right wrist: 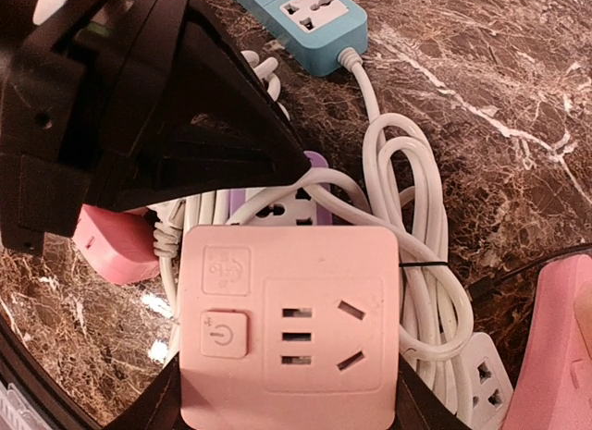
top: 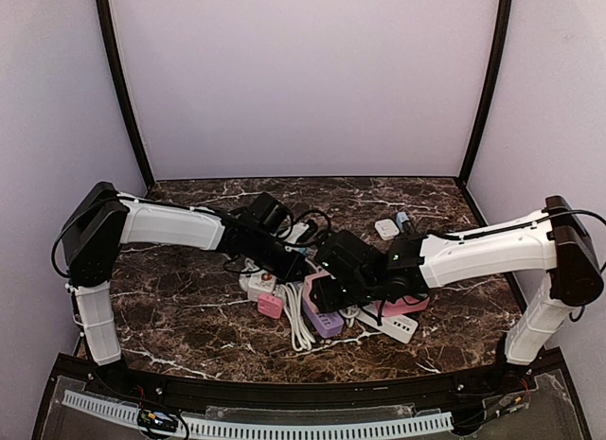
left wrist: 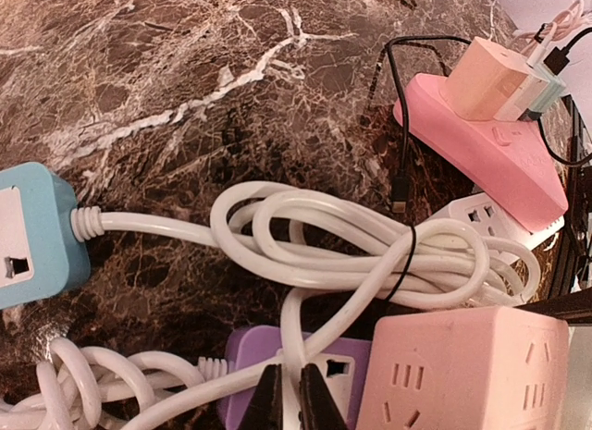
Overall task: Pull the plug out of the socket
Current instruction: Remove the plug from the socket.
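Left end effector [left wrist: 291, 407] is pinched almost closed, its two dark fingertips [left wrist: 268, 402] narrow about something white at the near end of the purple socket strip [left wrist: 250, 356]. This is the white plug [left wrist: 292, 393], or the cord right at it; the frame's bottom edge cuts the spot off. Only the left wrist view shows this pinch. From it the white cord [left wrist: 370, 254] runs off in loose loops bound by a thin black tie [left wrist: 402, 259]. A blue strip [left wrist: 32, 231] lies well off to the fingers' left on the marbled desk [left wrist: 139, 79]. Just right of the fingertips sits the pink cube socket [left wrist: 462, 370]. Beyond the loops lie a white strip [left wrist: 504, 222] and a pink wedge-shaped strip [left wrist: 481, 143] carrying a peach adapter [left wrist: 486, 74].

The right wrist view alone shows the right end effector [right wrist: 289, 407] about half open. A finger [right wrist: 153, 407] lies along each side of the cube, whose face with its power button is turned up to the camera. Ahead of it the left end effector's black body fills the upper left, its tip set on the purple strip and hiding the plug. A small pink socket block [right wrist: 111, 245] peeks out under it.

From overhead both wrists meet over the heap, and the fingertips and plug are hidden beneath them.
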